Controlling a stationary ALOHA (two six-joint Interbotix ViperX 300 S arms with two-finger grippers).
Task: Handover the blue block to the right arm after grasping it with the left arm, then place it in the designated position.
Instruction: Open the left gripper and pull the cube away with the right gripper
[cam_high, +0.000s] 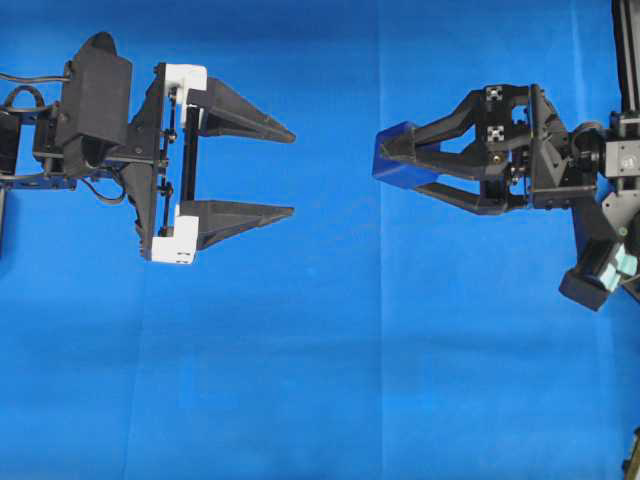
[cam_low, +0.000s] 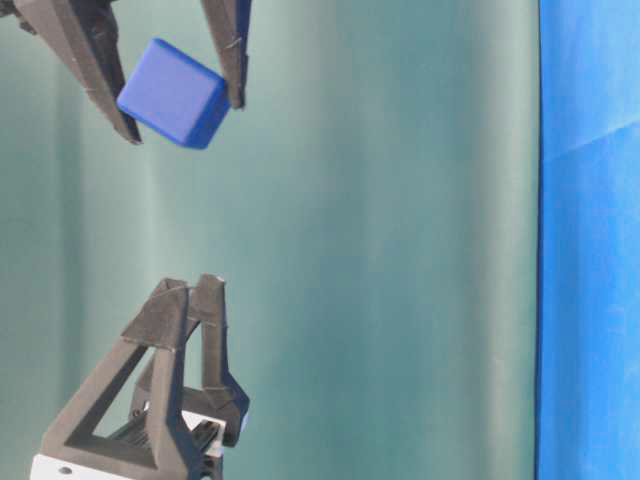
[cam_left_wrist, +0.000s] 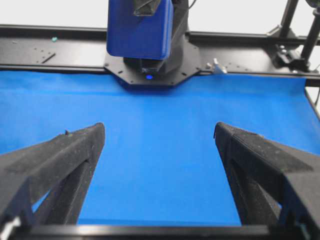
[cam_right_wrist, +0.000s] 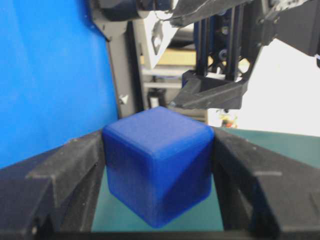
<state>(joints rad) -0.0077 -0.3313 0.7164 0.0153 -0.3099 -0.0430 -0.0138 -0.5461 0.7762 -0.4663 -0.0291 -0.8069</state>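
The blue block (cam_right_wrist: 157, 167) sits clamped between the two black fingers of the right pincer (cam_high: 398, 160), held in the air above the blue cloth (cam_high: 300, 380) that covers the bench, over its right half in the overhead view. The right wrist view shows both fingers pressed against opposite edges of the cube, with one corner pointing down; the table-level view shows the same grip with the block tilted between the finger tips.

The left pincer (cam_high: 290, 172) stands well apart from the block, over the left half of the bench, with its jaws spread wide and nothing between them; its wrist view shows only bare cloth between the fingers (cam_left_wrist: 65, 160), and the block hanging beyond them.

Judging from this, the pick-up and the handover are done, since the block is in the right arm's hold alone and the left arm has let go. What is left is the placing. No marked spot for the block can be made out on the cloth in any view, so the target probably lies outside the frames or is unmarked.
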